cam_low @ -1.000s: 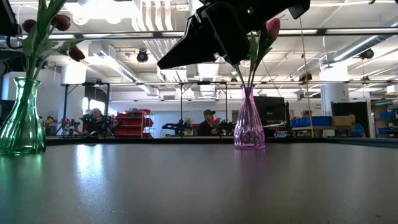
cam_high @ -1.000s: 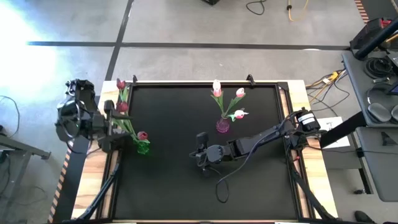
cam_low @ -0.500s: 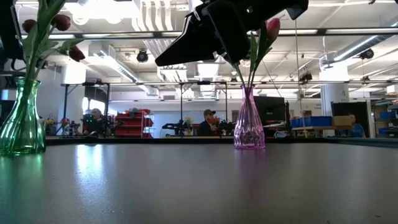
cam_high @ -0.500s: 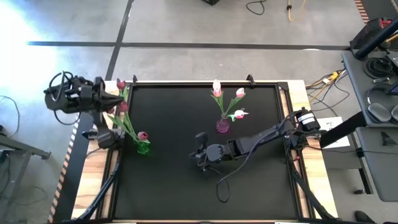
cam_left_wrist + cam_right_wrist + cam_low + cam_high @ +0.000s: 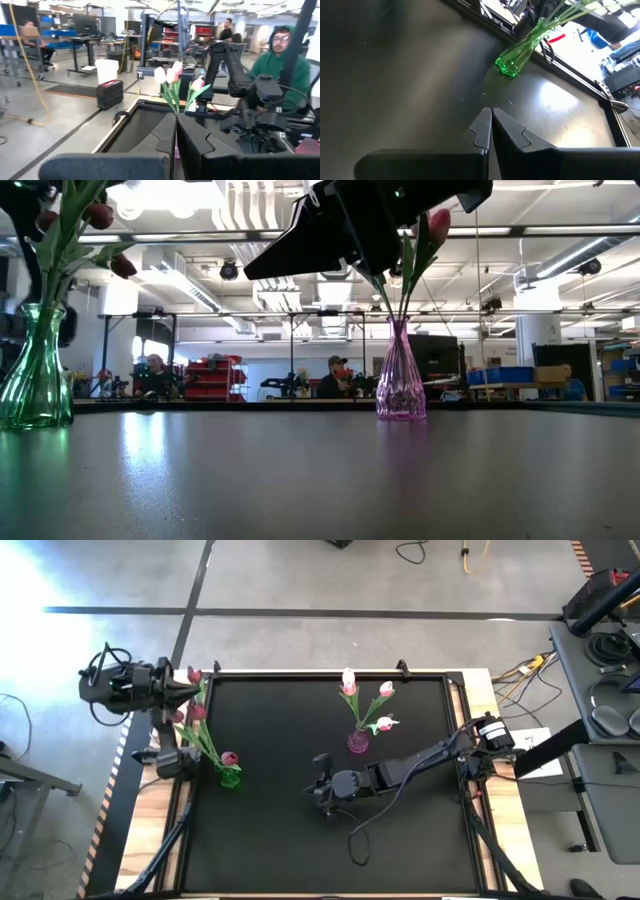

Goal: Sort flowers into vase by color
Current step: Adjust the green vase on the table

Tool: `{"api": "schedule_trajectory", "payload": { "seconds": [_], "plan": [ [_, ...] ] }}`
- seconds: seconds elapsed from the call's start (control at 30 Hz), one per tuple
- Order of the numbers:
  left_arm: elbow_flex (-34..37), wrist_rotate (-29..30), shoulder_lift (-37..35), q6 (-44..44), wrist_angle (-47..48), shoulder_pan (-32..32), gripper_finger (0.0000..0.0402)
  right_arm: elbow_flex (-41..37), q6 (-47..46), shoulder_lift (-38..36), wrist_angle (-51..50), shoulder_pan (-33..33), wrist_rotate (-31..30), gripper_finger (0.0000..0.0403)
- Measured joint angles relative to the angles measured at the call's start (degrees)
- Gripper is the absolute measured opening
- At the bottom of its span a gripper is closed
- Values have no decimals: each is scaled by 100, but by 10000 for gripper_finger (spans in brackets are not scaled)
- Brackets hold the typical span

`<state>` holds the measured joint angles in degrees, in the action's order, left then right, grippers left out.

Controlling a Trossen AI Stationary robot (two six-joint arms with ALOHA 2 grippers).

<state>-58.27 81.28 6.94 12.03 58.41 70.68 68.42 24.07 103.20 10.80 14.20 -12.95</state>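
High view: dark red tulips are standing in the green vase; the left gripper is hovering beside their heads, and pale tulips are sitting in the pink vase. Wrist views: both grippers' jaws are pressed together, empty, the right gripper pointing toward the green vase.

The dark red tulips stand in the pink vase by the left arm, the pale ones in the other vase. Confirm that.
Not quite: the vase that holds the dark red tulips by the left arm is green, not pink, as the high view shows. The pale tulips do stand in the other vase, the pink vase.
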Motion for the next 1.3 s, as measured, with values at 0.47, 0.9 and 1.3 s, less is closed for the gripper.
{"api": "schedule_trajectory", "payload": {
  "seconds": [0.47,0.9,1.3],
  "plan": [
    [17,887,-34,-2048,-1173,668,0,-57,19,0,21,0,4,9],
    [15,-290,15,-2068,-853,-1466,0,-209,-162,0,27,2,-6,9],
    [-205,-3254,-29,73,1600,-4943,0,-405,-157,0,395,-11,-4,9]
  ]
}}
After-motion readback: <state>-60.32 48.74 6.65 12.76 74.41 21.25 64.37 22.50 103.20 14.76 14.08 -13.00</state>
